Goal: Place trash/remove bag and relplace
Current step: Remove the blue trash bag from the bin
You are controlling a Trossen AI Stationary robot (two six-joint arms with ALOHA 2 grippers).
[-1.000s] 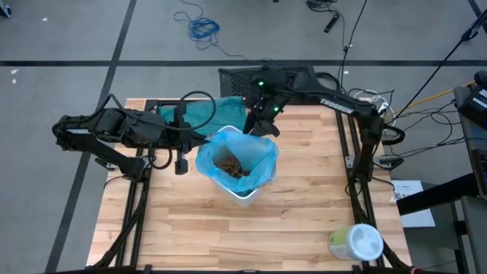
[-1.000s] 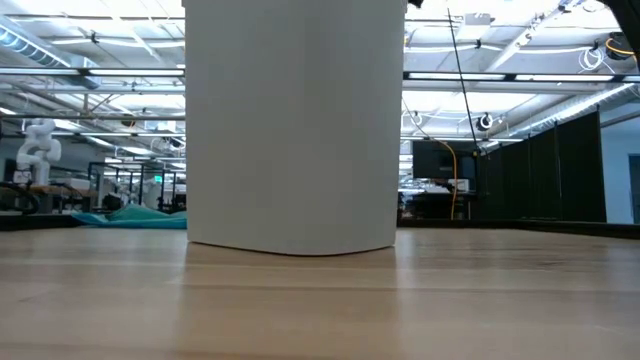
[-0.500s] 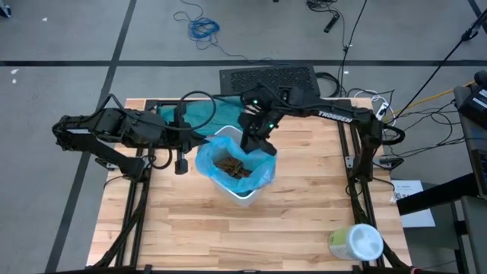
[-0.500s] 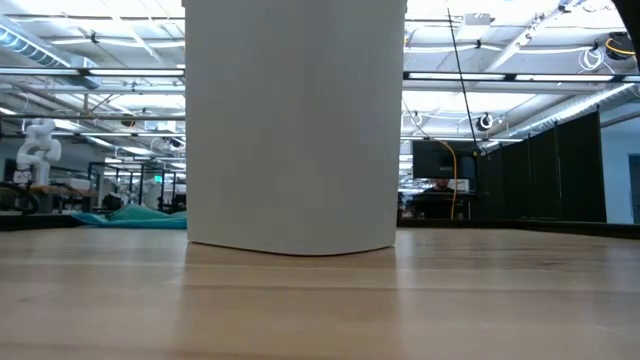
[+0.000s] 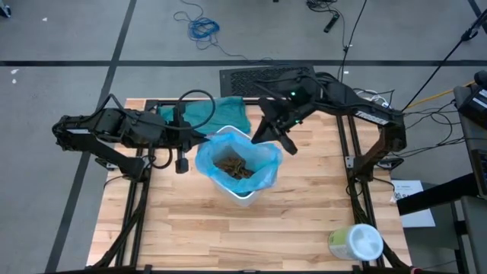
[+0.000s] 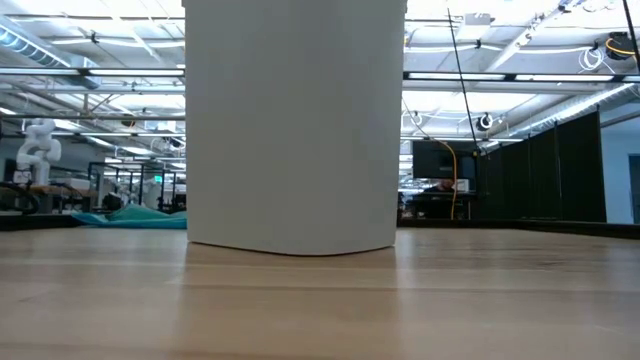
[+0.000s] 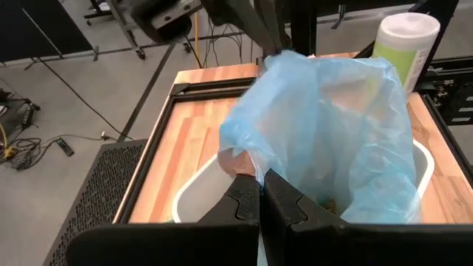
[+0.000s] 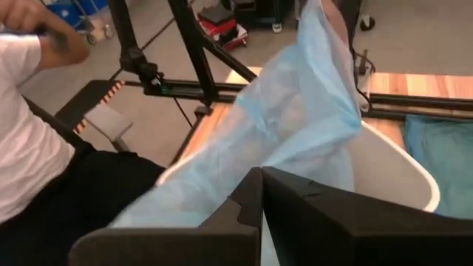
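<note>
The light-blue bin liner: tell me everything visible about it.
The light-blue bin liner is thin, crinkly, translucent plastic, sitting in the white bin mid-table with its mouth open over brown paper wads. Its edges are lifted off the rim: the left gripper is shut on one side, the right gripper shut on the opposite side, pulling the film upward.

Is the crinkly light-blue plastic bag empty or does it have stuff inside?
Not empty: the light-blue plastic bag holds brown crumpled paper wads.
</note>
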